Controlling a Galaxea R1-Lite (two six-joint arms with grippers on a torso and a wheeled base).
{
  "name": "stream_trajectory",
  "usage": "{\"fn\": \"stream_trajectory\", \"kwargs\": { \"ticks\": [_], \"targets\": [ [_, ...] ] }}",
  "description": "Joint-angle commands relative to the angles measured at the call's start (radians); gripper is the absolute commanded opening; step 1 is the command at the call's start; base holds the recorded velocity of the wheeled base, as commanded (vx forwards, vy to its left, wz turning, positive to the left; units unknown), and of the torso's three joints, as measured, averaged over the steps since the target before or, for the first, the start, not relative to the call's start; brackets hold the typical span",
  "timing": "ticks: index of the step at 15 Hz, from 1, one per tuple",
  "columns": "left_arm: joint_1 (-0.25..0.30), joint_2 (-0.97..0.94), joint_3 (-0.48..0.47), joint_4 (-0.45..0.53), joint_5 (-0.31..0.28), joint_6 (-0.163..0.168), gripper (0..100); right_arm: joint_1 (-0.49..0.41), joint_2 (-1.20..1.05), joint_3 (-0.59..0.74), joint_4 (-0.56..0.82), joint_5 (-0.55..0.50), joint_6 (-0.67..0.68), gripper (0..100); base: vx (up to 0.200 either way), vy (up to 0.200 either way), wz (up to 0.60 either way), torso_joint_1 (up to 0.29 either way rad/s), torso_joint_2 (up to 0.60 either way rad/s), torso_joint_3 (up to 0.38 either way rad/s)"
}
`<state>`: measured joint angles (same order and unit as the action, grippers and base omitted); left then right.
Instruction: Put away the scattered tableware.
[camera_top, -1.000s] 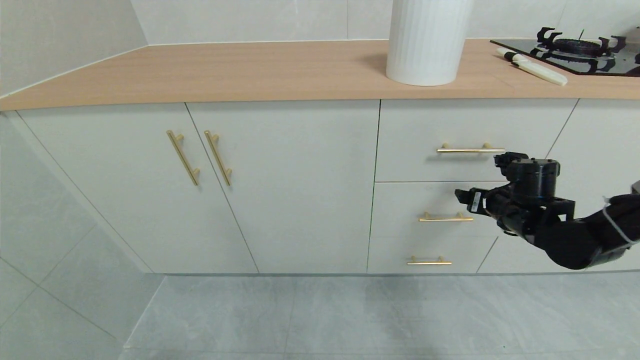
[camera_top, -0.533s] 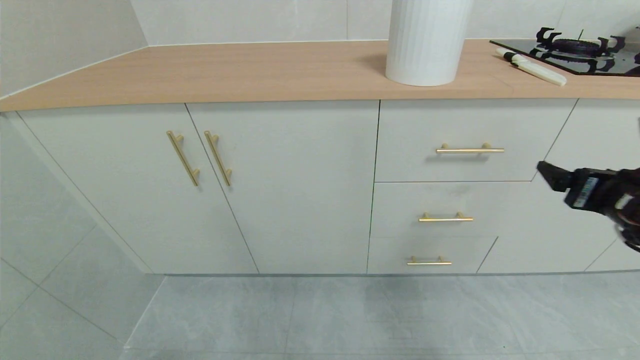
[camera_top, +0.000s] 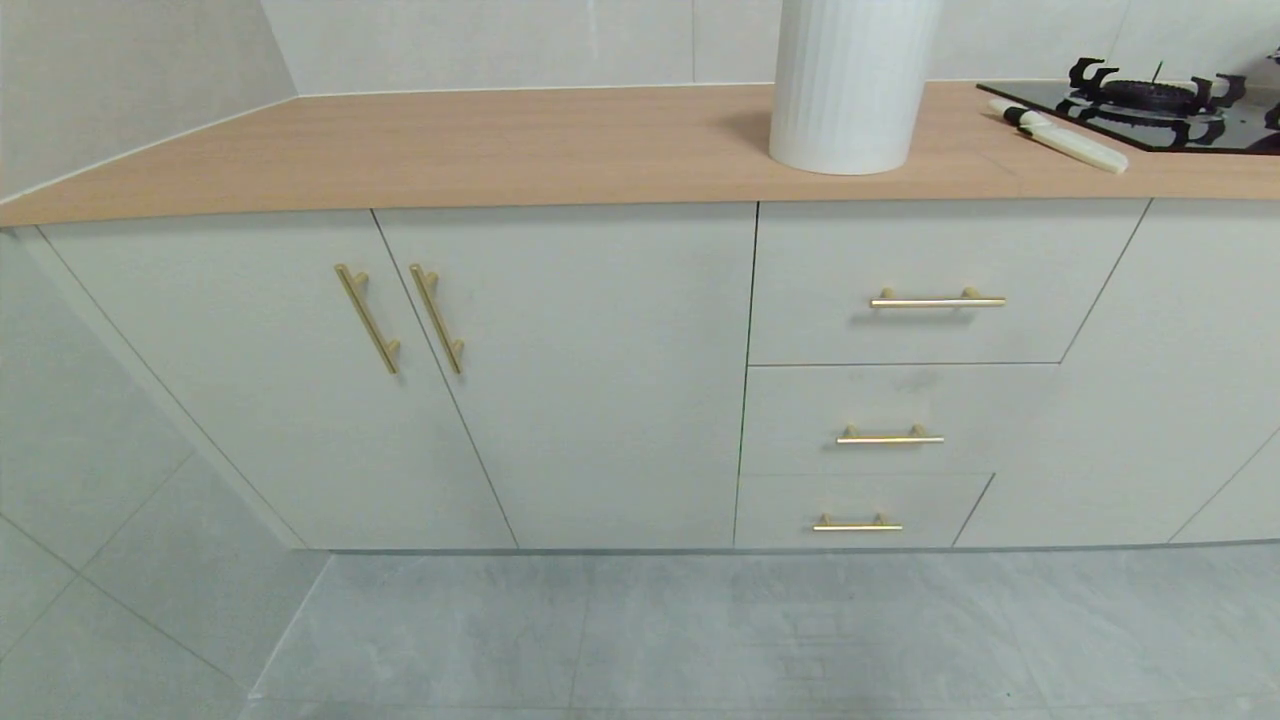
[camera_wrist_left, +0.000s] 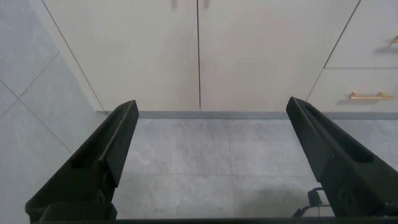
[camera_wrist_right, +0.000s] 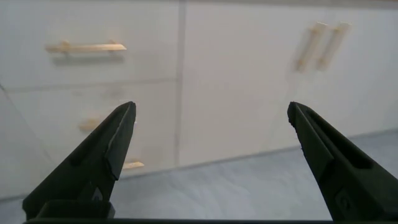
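A white-handled knife lies on the wooden countertop beside the black gas hob. My left gripper is open with nothing between its fingers; it hangs low over the grey floor, facing the foot of the cabinet doors. My right gripper is also open and holds nothing. It faces the cabinet front, with a gold drawer handle and a pair of gold door handles beyond it.
A tall white ribbed container stands on the countertop to the left of the knife. Below are two cabinet doors and a stack of three shut drawers with gold handles. Grey floor tiles lie in front.
My right arm has drawn back to the right, away from the drawers, and out of the head view. The head view itself has shifted slightly.
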<state>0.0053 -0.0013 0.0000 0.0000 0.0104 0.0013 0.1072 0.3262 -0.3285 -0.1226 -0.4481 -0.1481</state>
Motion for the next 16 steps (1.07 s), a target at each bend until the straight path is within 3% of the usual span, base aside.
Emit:
{"fn": "stream_trajectory", "kwargs": {
  "ticks": [1, 3, 6, 8, 11, 16],
  "targets": [
    [0.001, 0.001, 0.000, 0.000, 0.000, 0.000, 100, -0.098, -0.314, 0.048, 0.121, 0.020, -0.021, 100, 0.000, 0.000, 0.00, 0.000, 0.00, 0.000],
    [0.001, 0.001, 0.000, 0.000, 0.000, 0.000, 100, -0.106, -0.326, 0.103, 0.110, 0.019, -0.004, 100, 0.000, 0.000, 0.00, 0.000, 0.00, 0.000],
    [0.001, 0.001, 0.000, 0.000, 0.000, 0.000, 100, -0.107, -0.326, 0.329, 0.046, 0.083, 0.093, 100, 0.000, 0.000, 0.00, 0.000, 0.00, 0.000],
    [0.001, 0.001, 0.000, 0.000, 0.000, 0.000, 100, -0.107, -0.326, 0.329, 0.073, 0.206, 0.186, 100, 0.000, 0.000, 0.00, 0.000, 0.00, 0.000],
    [0.001, 0.001, 0.000, 0.000, 0.000, 0.000, 100, -0.107, -0.326, 0.325, 0.136, 0.376, 0.180, 100, 0.000, 0.000, 0.00, 0.000, 0.00, 0.000],
    [0.001, 0.001, 0.000, 0.000, 0.000, 0.000, 100, -0.107, -0.325, 0.327, 0.133, 0.425, 0.134, 100, 0.000, 0.000, 0.00, 0.000, 0.00, 0.000]
  ]
}}
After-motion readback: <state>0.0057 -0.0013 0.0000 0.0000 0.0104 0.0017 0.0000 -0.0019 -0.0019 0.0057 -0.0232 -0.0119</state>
